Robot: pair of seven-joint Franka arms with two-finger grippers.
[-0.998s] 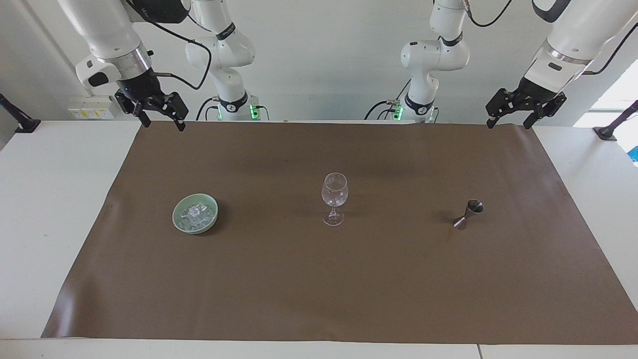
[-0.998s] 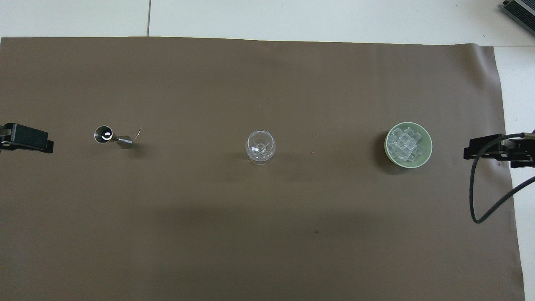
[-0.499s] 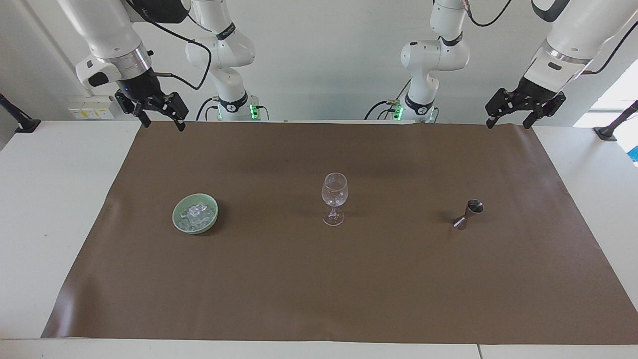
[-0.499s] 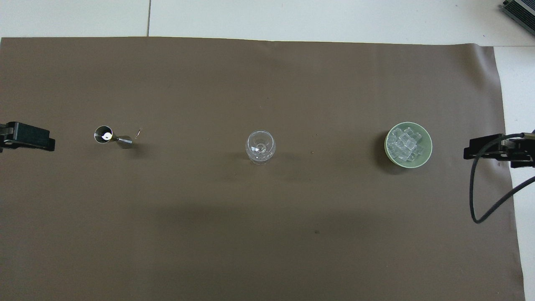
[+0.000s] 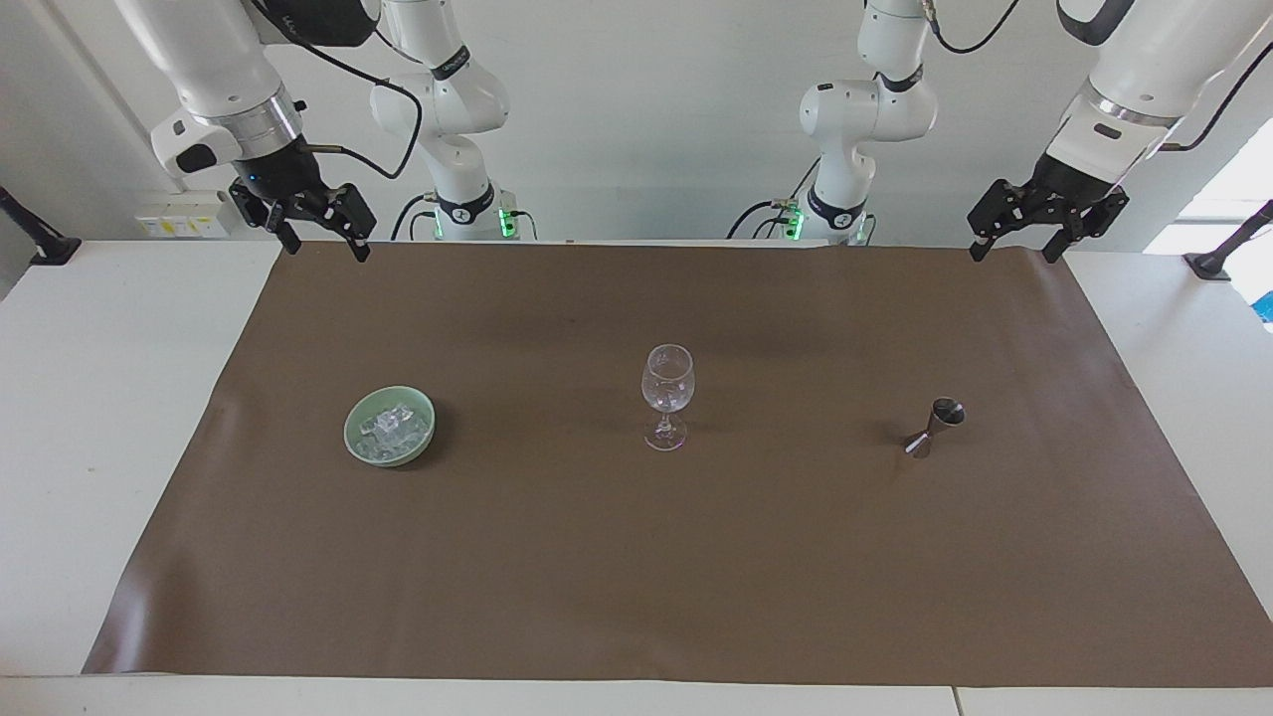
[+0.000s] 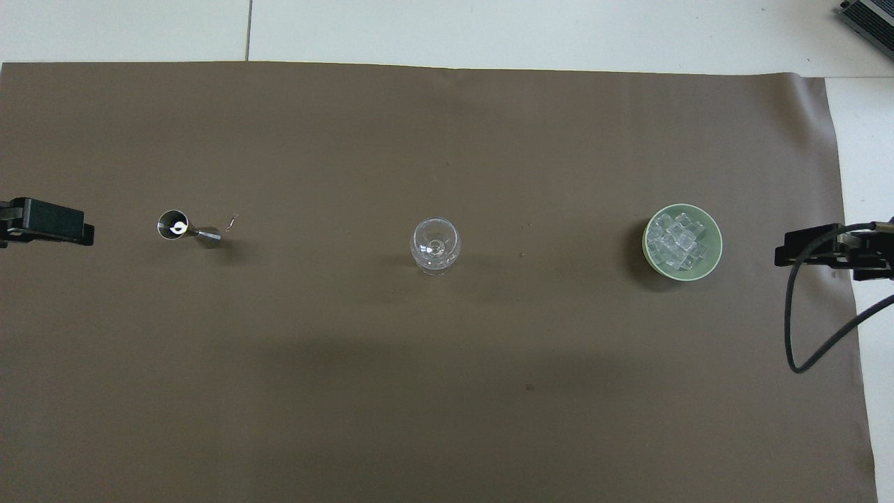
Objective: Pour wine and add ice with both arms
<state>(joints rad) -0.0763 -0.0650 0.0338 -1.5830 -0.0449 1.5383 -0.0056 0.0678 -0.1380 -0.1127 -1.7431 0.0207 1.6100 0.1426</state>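
A clear stemmed wine glass (image 5: 666,396) (image 6: 434,245) stands upright and empty at the middle of the brown mat. Ice (image 5: 391,425) (image 6: 673,241) lies piled in a pale green bowl (image 5: 358,444) (image 6: 714,259) toward the right arm's end. A small metal jigger (image 5: 935,427) (image 6: 183,228) stands toward the left arm's end. My left gripper (image 5: 1015,245) (image 6: 84,234) hangs open and empty, high over the mat's edge at its own end. My right gripper (image 5: 328,246) (image 6: 782,254) hangs open and empty over the mat's edge at the other end. No wine shows.
The brown mat (image 5: 636,577) covers most of the white table (image 5: 90,398). A black cable (image 6: 803,328) loops down from the right arm. A dark device corner (image 6: 869,17) sits at the table's edge farthest from the robots.
The left gripper has shifted slightly. The right arm and all objects have stayed still.
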